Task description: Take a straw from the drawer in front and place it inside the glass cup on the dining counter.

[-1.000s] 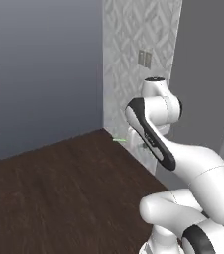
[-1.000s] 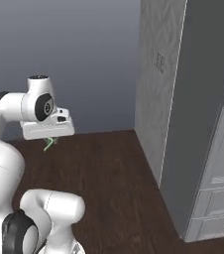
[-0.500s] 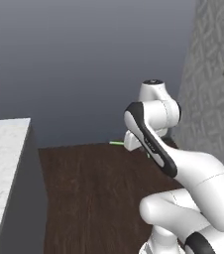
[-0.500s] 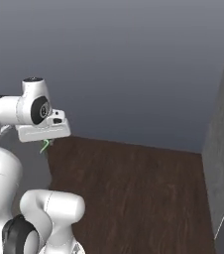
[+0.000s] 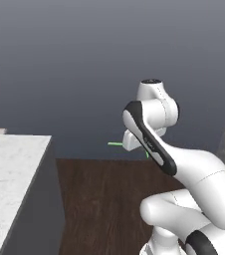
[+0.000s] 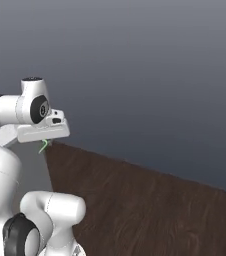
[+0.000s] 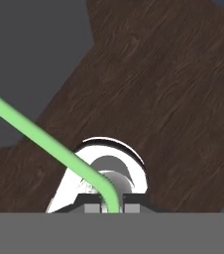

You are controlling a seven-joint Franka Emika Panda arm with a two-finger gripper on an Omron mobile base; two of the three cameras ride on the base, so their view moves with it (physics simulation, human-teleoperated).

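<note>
Fetch half looks done: thin bright-green straw (image 7: pixel 44 136) pinched between the jaws of the white arm's gripper (image 7: pixel 110 206), carried above dark wood floor (image 7: pixel 158 89); white grey-veined marble desk (image 5: pixel 10 184) at left, placing in cup remains.

Rendered frames, evenly and softly lit, no single light source evident; background wall fades from grey to darker blue-grey; mild sheen on the arm (image 5: pixel 184 164); wood floor (image 6: pixel 150 210) grain slightly soft; edges pixelated; no glare

No legible text, labels or numbers anywhere.
</note>
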